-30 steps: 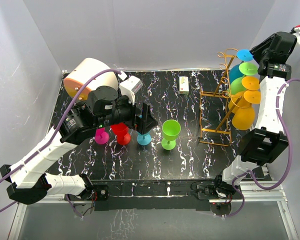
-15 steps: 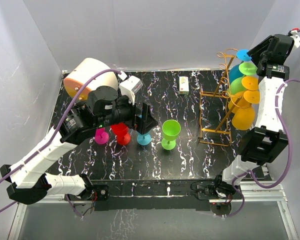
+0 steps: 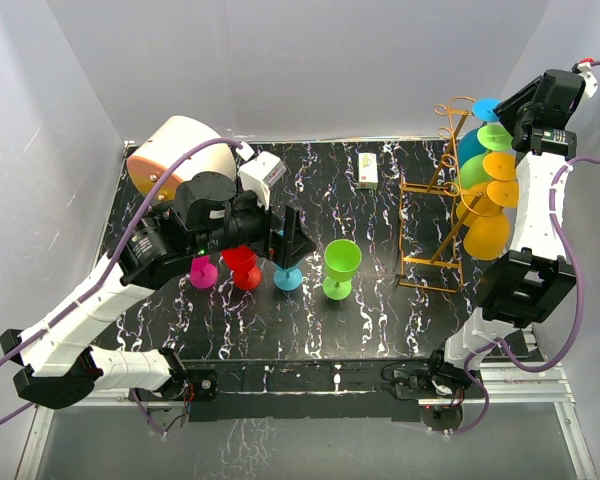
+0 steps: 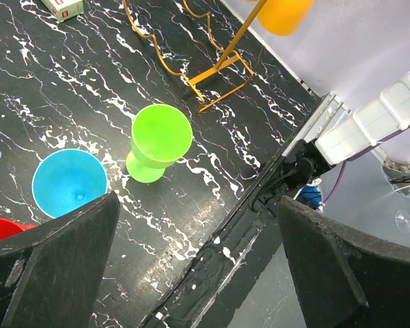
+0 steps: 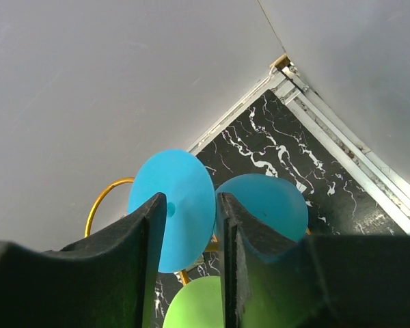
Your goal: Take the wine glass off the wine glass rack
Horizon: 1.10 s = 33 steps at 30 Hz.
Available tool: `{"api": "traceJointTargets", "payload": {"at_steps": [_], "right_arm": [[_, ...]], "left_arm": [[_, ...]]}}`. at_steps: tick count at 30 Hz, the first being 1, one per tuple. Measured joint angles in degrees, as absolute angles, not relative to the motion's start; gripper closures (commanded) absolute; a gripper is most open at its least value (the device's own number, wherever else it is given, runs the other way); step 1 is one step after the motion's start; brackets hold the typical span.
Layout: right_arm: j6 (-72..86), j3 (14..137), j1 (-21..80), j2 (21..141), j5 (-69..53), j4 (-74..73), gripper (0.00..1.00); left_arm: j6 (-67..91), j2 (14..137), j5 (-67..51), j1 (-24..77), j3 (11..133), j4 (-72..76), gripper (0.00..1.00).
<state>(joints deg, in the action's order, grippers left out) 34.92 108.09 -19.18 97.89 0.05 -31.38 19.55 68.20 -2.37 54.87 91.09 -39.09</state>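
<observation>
The wine glass rack (image 3: 428,188), a frame of thin gold wire, stands at the table's right. Several glasses hang on it upside down: a blue wine glass (image 3: 473,147) topmost, a green one (image 3: 477,172) below it, then orange ones (image 3: 487,235). My right gripper (image 3: 521,112) is up against the blue glass's foot (image 5: 181,188). Its jaws stand a narrow gap apart, and the foot, which is wider than the gap, shows behind them. The blue bowl (image 5: 277,205) lies beyond the right finger (image 5: 227,225). My left gripper (image 3: 288,236) hangs wide open over the table, gripping nothing.
Magenta (image 3: 202,272), red (image 3: 242,265), blue (image 3: 288,277) and green (image 3: 340,266) glasses stand upright mid-table. A cream-and-orange drum (image 3: 180,150) sits at the back left. A small carton (image 3: 368,170) lies at the back. The walls are close behind the rack.
My right gripper has moved only slightly and is still at the blue glass's foot. The glasses and the left arm have not moved.
</observation>
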Motion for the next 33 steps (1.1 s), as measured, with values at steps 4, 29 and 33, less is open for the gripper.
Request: {"api": "traceJointTargets", "payload": {"at_steps": [4, 29, 33], "right_arm": [[35.31, 108.09, -19.2, 97.95, 0.03, -31.33, 0.78], [45.01, 101.36, -19.29, 94.17, 0.75, -23.97, 1.0], [48.49, 97.23, -19.29, 91.31, 0.91, -21.41, 1.0]], "left_arm": [[19.55, 68.23, -2.37, 54.87, 91.09, -39.09, 0.01], [19.55, 69.23, -2.39, 54.87, 91.09, -39.09, 0.01], [19.55, 69.23, -2.39, 54.87, 91.09, -39.09, 0.01]]}}
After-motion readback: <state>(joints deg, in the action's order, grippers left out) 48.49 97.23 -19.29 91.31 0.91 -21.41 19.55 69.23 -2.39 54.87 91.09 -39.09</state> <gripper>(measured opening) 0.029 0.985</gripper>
